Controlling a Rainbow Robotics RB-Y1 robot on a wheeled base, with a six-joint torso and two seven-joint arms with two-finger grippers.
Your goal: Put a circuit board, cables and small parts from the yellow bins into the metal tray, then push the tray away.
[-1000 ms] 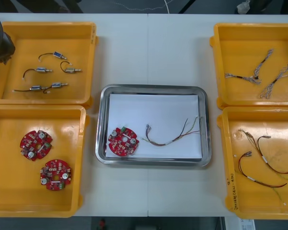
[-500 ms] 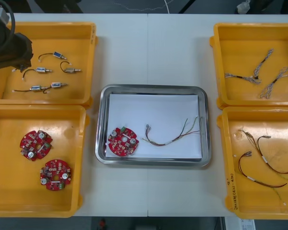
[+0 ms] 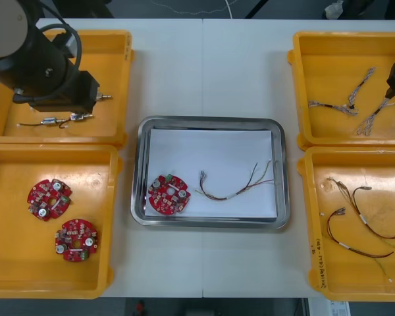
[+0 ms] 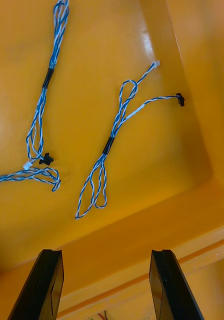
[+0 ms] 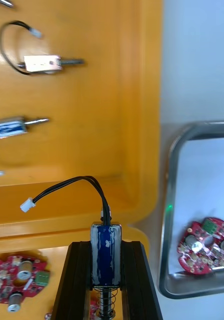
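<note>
My left gripper (image 5: 106,245) is shut on a small metal part (image 5: 106,255) with a blue body, a spring and a looped black wire. It holds the part above the inner wall of the far-left yellow bin (image 5: 117,125). In the front view my left arm (image 3: 46,66) hangs over that bin. The metal tray (image 3: 210,120) holds a round red circuit board (image 3: 169,195) and a red and yellow cable (image 3: 230,195). My right gripper (image 4: 106,255) is open above twisted blue and white cables (image 4: 114,135) in the far-right bin (image 3: 336,46).
Loose small metal parts (image 3: 49,121) lie in the far-left bin. The near-left bin (image 3: 6,263) holds two circuit boards (image 3: 49,199). The near-right bin (image 3: 329,276) holds red and black cables (image 3: 365,227). Bare table lies beyond the tray.
My left arm has swung from the table's left edge across the far-left bin toward the tray, covering several parts. The right gripper has edged a little further in at the right edge.
</note>
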